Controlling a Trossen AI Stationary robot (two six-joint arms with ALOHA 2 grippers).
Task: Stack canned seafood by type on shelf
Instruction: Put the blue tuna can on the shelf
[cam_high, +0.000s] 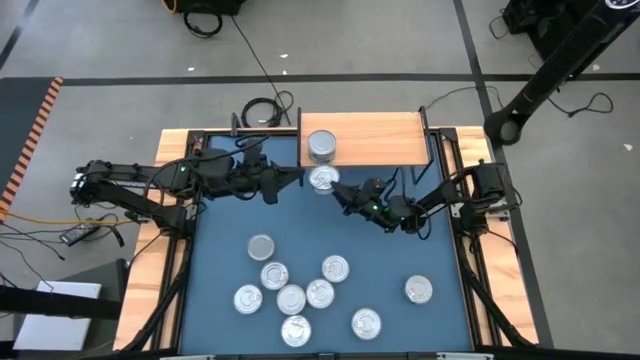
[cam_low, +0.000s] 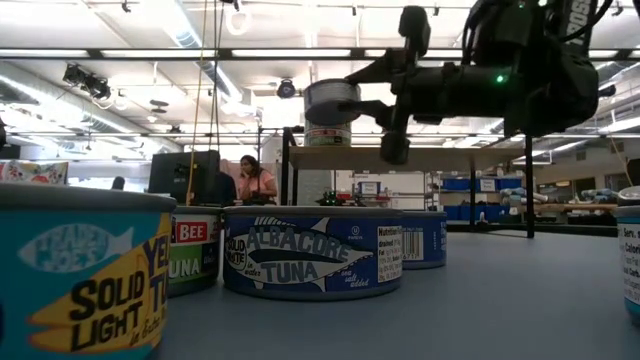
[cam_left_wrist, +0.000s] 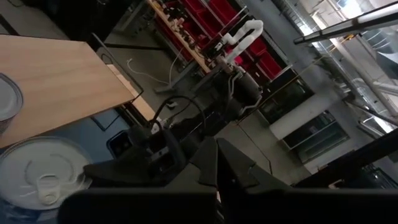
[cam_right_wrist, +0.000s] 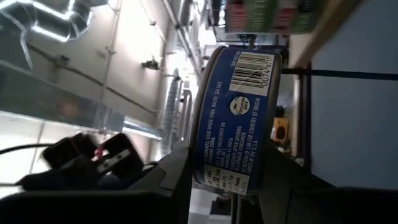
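Your two arms are dark, nearly black, built of slim jointed links with thin black cables looped along them. The left arm (cam_high: 150, 185) ends in a left gripper (cam_high: 290, 180) with tapered black fingers; the right arm (cam_high: 470, 190) carries a right gripper (cam_high: 340, 193) of the same make. You can see a small green light glowing on the right arm's wrist housing (cam_low: 497, 78).

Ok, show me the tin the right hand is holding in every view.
High view: the held tin is just off the shelf's front edge, in the right hand.
Low view: the held tin is upper middle, above the stacked tins.
Left wrist view: the held tin is at lower left, lid showing.
Right wrist view: the held tin is central, blue label, clamped.
Shared landmark: the light-wood shelf.
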